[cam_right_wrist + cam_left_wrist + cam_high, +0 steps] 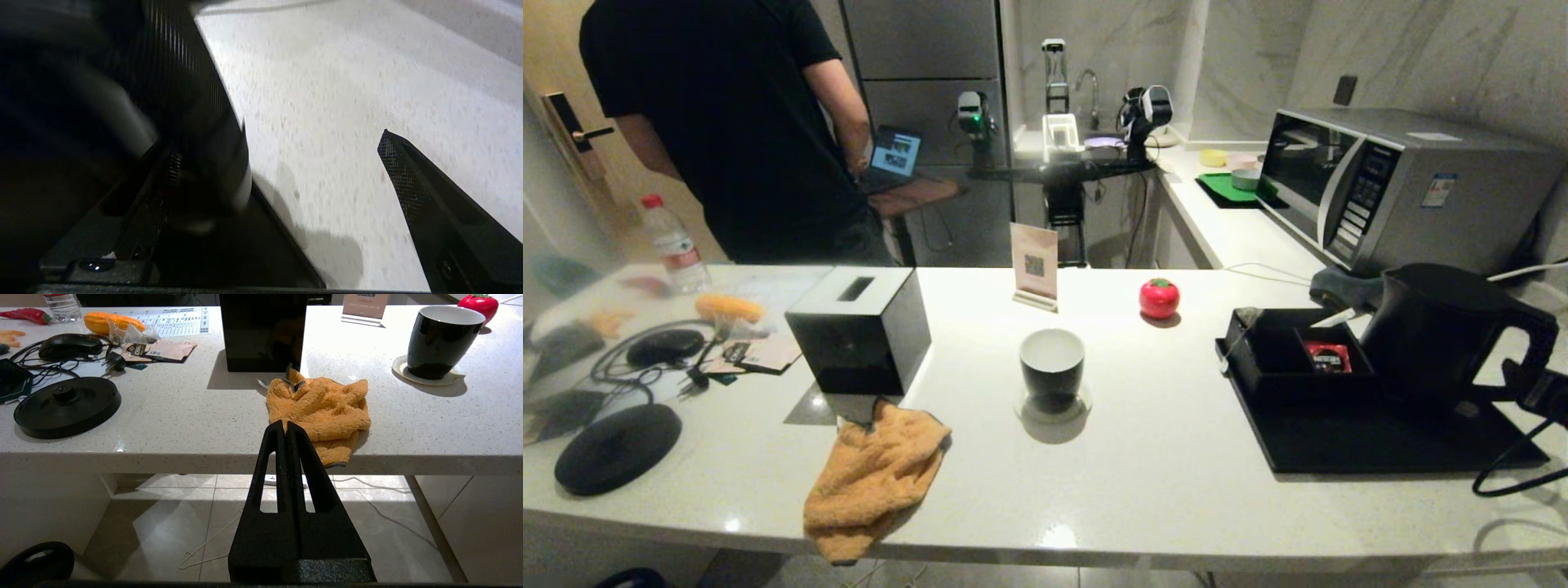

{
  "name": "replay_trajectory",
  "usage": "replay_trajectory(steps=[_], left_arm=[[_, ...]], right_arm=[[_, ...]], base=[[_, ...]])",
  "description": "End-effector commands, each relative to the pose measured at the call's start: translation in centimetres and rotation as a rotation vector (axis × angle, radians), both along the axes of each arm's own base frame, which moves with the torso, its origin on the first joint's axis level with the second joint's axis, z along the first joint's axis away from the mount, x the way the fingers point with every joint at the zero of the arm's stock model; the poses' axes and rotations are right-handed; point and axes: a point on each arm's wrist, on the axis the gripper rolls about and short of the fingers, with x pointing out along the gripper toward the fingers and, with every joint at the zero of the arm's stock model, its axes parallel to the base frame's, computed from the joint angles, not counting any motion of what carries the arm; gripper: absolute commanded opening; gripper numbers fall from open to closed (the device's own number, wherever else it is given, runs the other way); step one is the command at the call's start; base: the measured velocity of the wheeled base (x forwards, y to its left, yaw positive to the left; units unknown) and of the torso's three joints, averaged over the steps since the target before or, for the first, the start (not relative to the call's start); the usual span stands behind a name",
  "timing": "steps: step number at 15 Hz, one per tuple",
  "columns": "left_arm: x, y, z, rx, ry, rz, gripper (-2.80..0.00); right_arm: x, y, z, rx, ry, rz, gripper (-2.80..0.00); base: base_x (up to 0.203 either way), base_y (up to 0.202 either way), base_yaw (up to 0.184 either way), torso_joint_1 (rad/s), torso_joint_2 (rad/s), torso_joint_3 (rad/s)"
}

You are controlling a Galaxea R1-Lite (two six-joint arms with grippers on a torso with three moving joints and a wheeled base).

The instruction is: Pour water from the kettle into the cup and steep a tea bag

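The matte black kettle [1433, 327] stands on a black tray [1339, 449] at the right of the white counter, its loop handle [1531, 339] turned to the right. My right gripper [1534, 390] is at that handle. In the right wrist view it [278, 151] is open, with the ribbed handle [192, 114] between the jaws against one finger and the other finger [408, 179] well clear. The cup [1052, 367], black outside and white inside, stands on a coaster mid-counter. My left gripper [286, 425] is shut and parked in front of the counter's front edge. Tea bag and the kettle's water are out of view.
A black tissue box [858, 327] and an orange cloth [874, 478] lie left of the cup. The kettle's base disc [617, 447] sits far left among cables. A black box with a red sachet [1327, 357], a red tomato [1159, 298] and a microwave [1388, 188] are on the right. A person [727, 122] stands behind.
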Motion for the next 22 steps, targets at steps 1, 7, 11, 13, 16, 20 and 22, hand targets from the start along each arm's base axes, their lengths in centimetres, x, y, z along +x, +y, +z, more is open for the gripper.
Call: replay_trajectory(steps=[1,7,11,13,16,20,22], left_arm=[[0.0,0.0,0.0,-0.001,0.000,0.001,-2.80],[0.0,0.0,0.0,-0.001,0.000,0.001,-2.80],[0.0,0.0,0.0,-0.001,0.000,0.000,-2.80],[0.0,0.0,0.0,-0.001,0.000,0.000,-2.80],[0.0,0.0,0.0,-0.001,0.000,0.000,-2.80],[0.0,0.0,0.0,-0.001,0.000,0.000,-2.80],[0.0,0.0,0.0,-0.001,0.000,0.001,-2.80]], right_arm=[[0.7,-0.4,-0.1,-0.008,-0.016,-0.001,0.00],[2.0,-0.9,-0.2,-0.019,-0.037,0.005,0.00],[3.0,-1.1,0.2,-0.032,-0.063,0.012,0.00],[3.4,-1.1,0.2,-0.036,-0.069,0.017,0.00],[4.0,-1.0,0.2,-0.076,-0.067,0.031,0.00],[4.2,-1.2,0.2,-0.099,-0.062,0.034,0.00],[4.2,-1.2,0.3,-0.101,-0.063,0.032,0.00]], base=[[0.000,0.000,0.000,0.000,0.00,0.000],[0.000,0.000,0.000,0.000,0.00,0.000],[0.000,0.000,0.000,0.000,0.00,0.000],[0.000,0.000,0.000,0.000,0.00,0.000],[0.000,0.000,0.000,0.000,0.00,0.000],[0.000,0.000,0.000,0.000,0.00,0.000],[0.000,0.000,0.000,0.000,0.00,0.000]])
